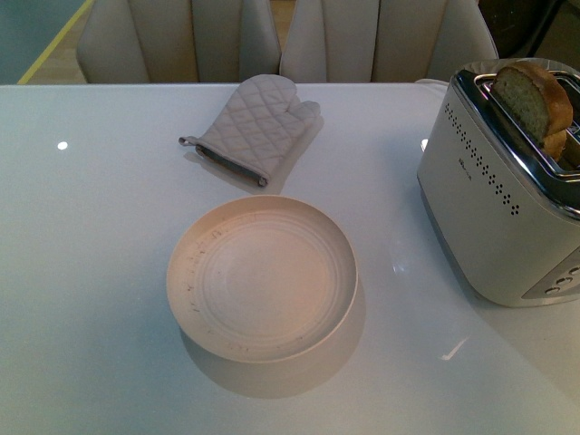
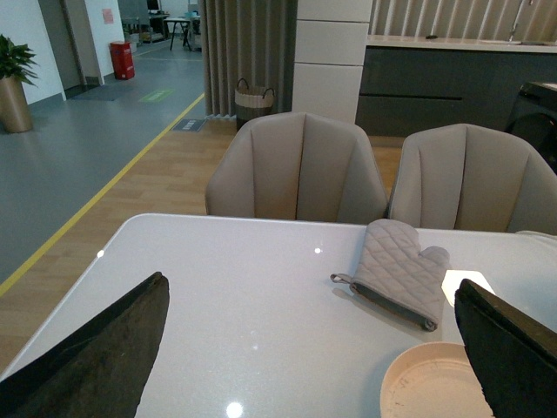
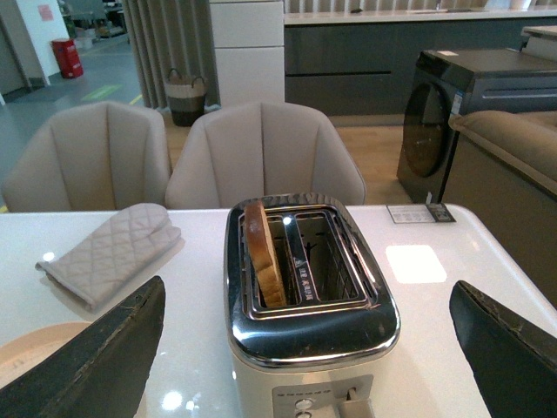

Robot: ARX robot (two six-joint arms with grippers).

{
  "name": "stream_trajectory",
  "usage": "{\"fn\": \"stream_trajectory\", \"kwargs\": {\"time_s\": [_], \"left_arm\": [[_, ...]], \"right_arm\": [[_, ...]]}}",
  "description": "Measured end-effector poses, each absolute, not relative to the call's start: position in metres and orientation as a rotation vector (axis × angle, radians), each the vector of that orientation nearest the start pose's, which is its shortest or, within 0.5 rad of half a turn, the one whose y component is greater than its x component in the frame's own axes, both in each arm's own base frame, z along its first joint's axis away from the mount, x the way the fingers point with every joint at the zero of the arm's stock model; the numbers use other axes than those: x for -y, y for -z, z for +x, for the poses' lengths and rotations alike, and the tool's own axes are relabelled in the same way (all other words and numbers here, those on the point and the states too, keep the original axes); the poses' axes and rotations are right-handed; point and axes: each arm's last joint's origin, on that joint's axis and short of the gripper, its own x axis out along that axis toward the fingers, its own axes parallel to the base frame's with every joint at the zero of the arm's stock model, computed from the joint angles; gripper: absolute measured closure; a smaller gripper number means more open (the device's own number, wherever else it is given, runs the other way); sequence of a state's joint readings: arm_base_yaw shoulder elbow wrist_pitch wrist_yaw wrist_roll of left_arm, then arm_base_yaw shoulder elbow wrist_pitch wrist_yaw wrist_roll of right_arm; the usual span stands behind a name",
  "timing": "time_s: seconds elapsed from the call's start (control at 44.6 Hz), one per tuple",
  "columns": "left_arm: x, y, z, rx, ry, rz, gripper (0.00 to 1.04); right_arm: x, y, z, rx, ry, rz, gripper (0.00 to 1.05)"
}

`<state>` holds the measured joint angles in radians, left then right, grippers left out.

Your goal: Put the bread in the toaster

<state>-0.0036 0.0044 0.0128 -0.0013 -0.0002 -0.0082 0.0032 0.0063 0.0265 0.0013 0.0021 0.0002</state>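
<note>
One slice of bread (image 1: 535, 101) stands in the toaster (image 1: 498, 208), in the slot nearer the table's middle, with its rounded crust well above the chrome top. Seen from the right wrist, the bread (image 3: 263, 252) leans slightly against the slot wall while the second slot beside it is empty. By that, the placing looks done, and the retreat is already made.

Neither arm appears in the front view. The left gripper (image 2: 313, 348) points level with its dark fingers (image 2: 96, 357) spread wide and nothing between them, drawn back and high, away from the round cream plate (image 1: 262, 277). The right gripper (image 3: 305, 348) is likewise wide open and empty, facing the toaster (image 3: 309, 296) from its button end.

To finish well, I judge the right arm should keep its fingers (image 3: 96, 353) apart and stay clear of the protruding crust and the toaster's body. The slice sits high, so a light check that it has dropped fully into the slot would be sensible. The plate is bare, and the quilted oven mitt (image 1: 256, 127) lies beyond it, well apart from the toaster, so neither obstructs the toaster.
</note>
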Motion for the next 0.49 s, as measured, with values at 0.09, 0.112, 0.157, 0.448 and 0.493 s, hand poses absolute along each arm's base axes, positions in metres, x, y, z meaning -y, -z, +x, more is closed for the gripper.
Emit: {"fn": "stream_trajectory", "kwargs": {"time_s": [0.09,0.112,0.157,0.448,0.493], "left_arm": [[0.0003,-0.1674,0.0972,0.007,0.003,-0.008,0.07],[0.0003,-0.1674,0.0972,0.007,0.003,-0.008,0.07],[0.0003,-0.1674,0.0972,0.007,0.003,-0.008,0.07],[0.0003,-0.1674,0.0972,0.007,0.003,-0.008,0.07],[0.0003,-0.1674,0.0972,0.007,0.003,-0.008,0.07]], "right_arm": [[-0.0003,-0.1722,0.0964,0.022,-0.001,0.000,0.09],[-0.0003,-0.1722,0.0964,0.022,-0.001,0.000,0.09],[-0.0003,-0.1722,0.0964,0.022,-0.001,0.000,0.09],[-0.0003,-0.1722,0.0964,0.022,-0.001,0.000,0.09],[-0.0003,-0.1722,0.0964,0.022,-0.001,0.000,0.09]]}}
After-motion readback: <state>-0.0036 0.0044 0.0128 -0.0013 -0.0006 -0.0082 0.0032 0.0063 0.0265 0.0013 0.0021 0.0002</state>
